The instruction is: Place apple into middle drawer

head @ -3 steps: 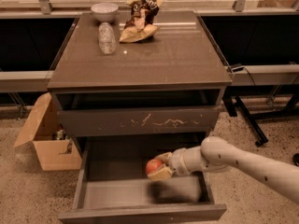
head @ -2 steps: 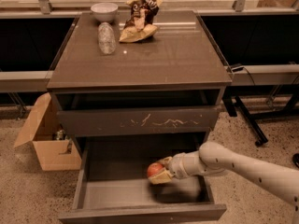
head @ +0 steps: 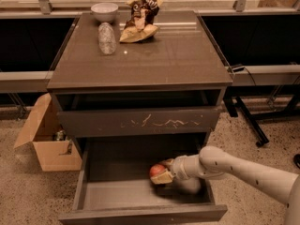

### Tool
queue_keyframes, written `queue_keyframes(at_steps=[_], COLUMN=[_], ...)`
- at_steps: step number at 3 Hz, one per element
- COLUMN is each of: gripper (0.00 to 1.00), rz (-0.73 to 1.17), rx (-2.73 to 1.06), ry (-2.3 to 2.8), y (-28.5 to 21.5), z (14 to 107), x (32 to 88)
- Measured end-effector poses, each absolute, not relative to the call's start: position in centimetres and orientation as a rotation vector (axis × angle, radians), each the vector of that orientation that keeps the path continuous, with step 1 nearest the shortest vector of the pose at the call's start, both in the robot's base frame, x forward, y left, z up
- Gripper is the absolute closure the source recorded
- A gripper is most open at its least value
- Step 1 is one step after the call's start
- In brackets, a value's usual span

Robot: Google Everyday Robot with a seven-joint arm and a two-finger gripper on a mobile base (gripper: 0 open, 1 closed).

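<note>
The middle drawer (head: 117,193) of the grey-brown cabinet is pulled open, with a smooth grey floor and a plain front panel. My gripper (head: 161,174) reaches in from the right, inside the drawer, and is opening around the red-orange apple (head: 157,171). The apple is low over the drawer floor, right of centre. I cannot tell whether it touches the floor. My white arm (head: 243,168) crosses the drawer's right wall.
The drawer front with pale scratch marks (head: 140,122) is above. On the cabinet top (head: 178,55) lie a clear plastic bottle (head: 107,38), a white bowl (head: 104,11) and a snack bag (head: 140,25). An open cardboard box (head: 47,139) stands on the floor at the left.
My gripper has moved down with the apple, lower into the open drawer and closer to its floor.
</note>
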State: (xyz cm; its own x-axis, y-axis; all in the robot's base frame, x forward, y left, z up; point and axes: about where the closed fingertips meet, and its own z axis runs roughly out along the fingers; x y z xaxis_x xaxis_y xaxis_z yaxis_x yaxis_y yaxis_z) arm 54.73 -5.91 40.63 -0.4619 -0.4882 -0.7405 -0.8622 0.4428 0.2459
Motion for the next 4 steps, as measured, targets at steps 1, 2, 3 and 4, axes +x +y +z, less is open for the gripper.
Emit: queue_keyframes(at_steps=[1, 2, 3, 4], gripper=[0.35, 0.11, 0.0, 0.0], rz=[0.825, 0.841, 0.877, 0.894], rx=[-1.128, -1.112, -1.107, -1.109], ry=[2.104, 2.077, 2.027, 1.993], y=[-6.1, -6.8, -8.3, -9.7], z=[40.4, 40.5, 41.0, 41.8], x=[55.3, 55.8, 56.1, 55.9])
